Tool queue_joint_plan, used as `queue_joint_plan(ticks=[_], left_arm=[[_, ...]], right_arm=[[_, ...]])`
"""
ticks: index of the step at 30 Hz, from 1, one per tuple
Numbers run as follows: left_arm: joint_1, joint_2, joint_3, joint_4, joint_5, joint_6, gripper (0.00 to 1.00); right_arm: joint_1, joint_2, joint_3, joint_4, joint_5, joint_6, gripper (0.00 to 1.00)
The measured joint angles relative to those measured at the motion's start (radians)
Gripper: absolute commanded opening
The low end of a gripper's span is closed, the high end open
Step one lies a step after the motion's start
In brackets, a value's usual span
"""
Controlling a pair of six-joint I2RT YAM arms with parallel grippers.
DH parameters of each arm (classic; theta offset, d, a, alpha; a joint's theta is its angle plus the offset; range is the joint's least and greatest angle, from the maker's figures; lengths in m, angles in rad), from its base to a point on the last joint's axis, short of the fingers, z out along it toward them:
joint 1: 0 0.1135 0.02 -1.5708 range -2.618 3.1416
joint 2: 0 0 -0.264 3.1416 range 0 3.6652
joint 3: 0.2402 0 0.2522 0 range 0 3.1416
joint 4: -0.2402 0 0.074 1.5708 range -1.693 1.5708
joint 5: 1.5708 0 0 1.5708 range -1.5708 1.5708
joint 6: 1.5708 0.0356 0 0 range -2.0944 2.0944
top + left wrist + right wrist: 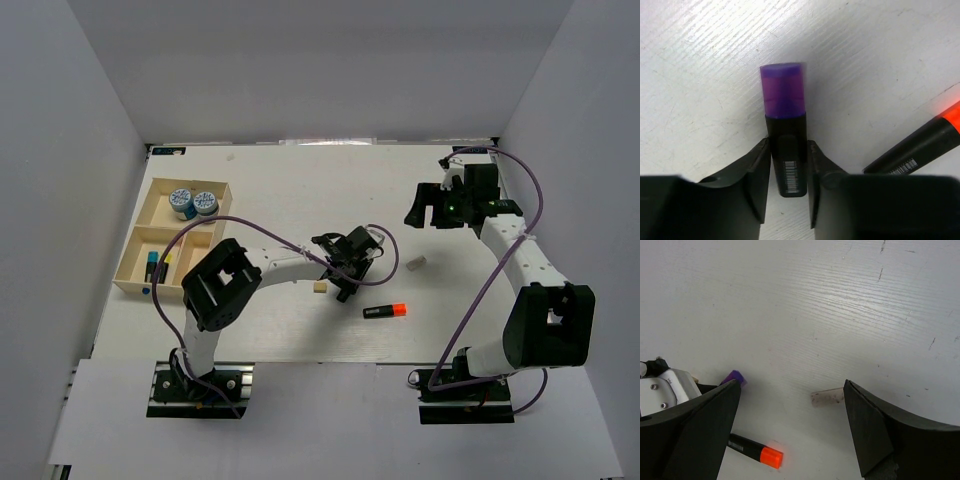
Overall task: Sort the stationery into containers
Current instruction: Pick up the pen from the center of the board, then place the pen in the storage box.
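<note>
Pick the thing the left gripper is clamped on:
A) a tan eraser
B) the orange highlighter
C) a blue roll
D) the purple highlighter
D: in the left wrist view the left gripper has a finger pressed on each side of the black body of the purple highlighter, while the orange highlighter lies free off to the side.

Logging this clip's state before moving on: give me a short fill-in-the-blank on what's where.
1. The left arm's jaws are shut on a highlighter with a ____ cap.
2. ____ blue-and-white rolls lie in the tray.
3. The loose highlighter on the table has an ____ cap.
4. The right arm's jaws stand ____.

Missing words: purple; two; orange; open.
</note>
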Motion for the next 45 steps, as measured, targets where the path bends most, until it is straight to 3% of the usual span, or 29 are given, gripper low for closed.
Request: queue_joint_plan(ticks=[6, 9, 12, 18, 21, 23, 30, 39, 45], left_arm=[[0.000, 0.000, 0.000, 0.009, 0.013, 0.015, 0.27], [0.000, 0.000, 0.000, 0.011, 0.019, 0.029, 0.17], [0.003, -0.010, 0.000, 0.002, 0.035, 0.058, 0.14], [0.056, -0.135, 0.031, -0.071, 0.137, 0.149, 0.01], [0.182, -0.253, 0.036, -0.095, 0.215, 0.186, 0.00], [0.331, -0.310, 0.049, -0.133, 0.251, 0.214, 0.00], [0.755, -0.372, 0.049, -0.291, 0.289, 0.334, 0.00], [1.224, -0.451, 0.138, -0.543, 0.427, 0.637, 0.00], [1.447, -0.420, 0.147, -0.642, 0.487, 0.838, 0.00]], right_arm=[[-0.013, 0.000, 0.000, 0.000, -0.006, 0.005, 0.89], [-0.017, 0.000, 0.000, 0.000, -0.006, 0.005, 0.89], [-0.020, -0.001, -0.002, 0.000, -0.006, 0.005, 0.89], [-0.024, -0.002, -0.008, 0.002, -0.004, 0.004, 0.89], [-0.027, -0.001, -0.007, -0.002, -0.001, 0.004, 0.89], [-0.029, 0.002, -0.004, -0.008, 0.001, 0.002, 0.88], [-0.030, 0.042, 0.021, -0.016, 0.006, -0.010, 0.88], [-0.030, 0.061, 0.021, -0.034, 0.006, -0.016, 0.87], [-0.030, 0.061, 0.021, -0.038, 0.004, -0.019, 0.87]])
